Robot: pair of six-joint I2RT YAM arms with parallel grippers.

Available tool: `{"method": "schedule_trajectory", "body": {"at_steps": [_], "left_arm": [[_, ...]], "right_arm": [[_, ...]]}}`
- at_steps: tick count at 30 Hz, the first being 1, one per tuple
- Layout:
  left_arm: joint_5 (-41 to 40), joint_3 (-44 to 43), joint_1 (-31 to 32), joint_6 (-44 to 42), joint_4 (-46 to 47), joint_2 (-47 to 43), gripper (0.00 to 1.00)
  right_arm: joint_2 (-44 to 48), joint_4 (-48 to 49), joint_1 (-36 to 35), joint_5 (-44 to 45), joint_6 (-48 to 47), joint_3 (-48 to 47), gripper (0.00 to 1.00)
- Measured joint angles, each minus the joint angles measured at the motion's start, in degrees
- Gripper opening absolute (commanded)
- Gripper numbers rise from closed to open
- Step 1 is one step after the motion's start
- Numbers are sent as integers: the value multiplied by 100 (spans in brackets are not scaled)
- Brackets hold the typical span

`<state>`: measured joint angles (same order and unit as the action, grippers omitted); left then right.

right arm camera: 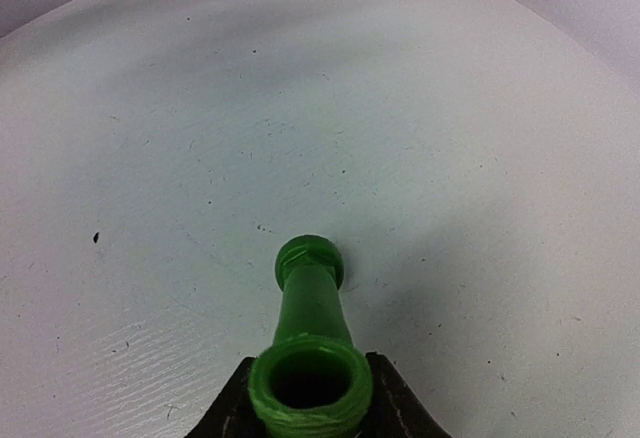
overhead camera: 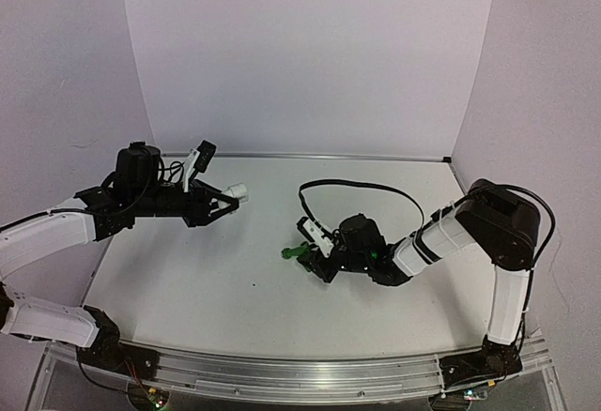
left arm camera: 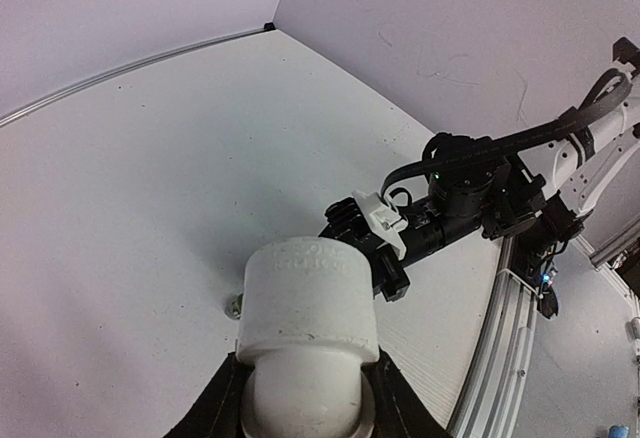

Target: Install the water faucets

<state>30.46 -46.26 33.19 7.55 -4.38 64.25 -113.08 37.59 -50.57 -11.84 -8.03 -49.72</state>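
Left hand (overhead camera: 223, 205): closed on fitting (left arm camera: 305, 308). Right hand (overhead camera: 315, 257): closed on tap (right arm camera: 310, 308), stem ahead, near tabletop (right arm camera: 450, 158). Risk: 1 slack grip, tap twists, misses fitting.

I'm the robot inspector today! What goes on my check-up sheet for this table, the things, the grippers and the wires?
Surface: white table, a few dark specks.
Job's things: round white plastic fitting held up off the table; green plastic tap low near the middle, its hollow end facing the right wrist camera.
Clutter: one tiny bit, too small to identify.
Grippers: left gripper shut on the fitting; right gripper has a finger on each side of the tap, grip unclear.
Cables: black cable loops above the right arm.
Surroundings: pale walls; metal rail at the near edge.
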Motion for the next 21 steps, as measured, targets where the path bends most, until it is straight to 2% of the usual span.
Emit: {"method": "schedule_trajectory", "body": {"at_steps": [2,7,14,21], "left_arm": [[2,0,0,0,0,0,0],[9,0,0,2,0,0,0],[115,0,-3,197,0,0,0],[708,-18,-305,955,142,0,0]], "right_arm": [[-29,141,0,-7,22,54,15],[-50,345,0,-68,57,77,0],[26,383,2,-130,42,171,0],[1112,-641,144,-826,-341,10,0]]}}
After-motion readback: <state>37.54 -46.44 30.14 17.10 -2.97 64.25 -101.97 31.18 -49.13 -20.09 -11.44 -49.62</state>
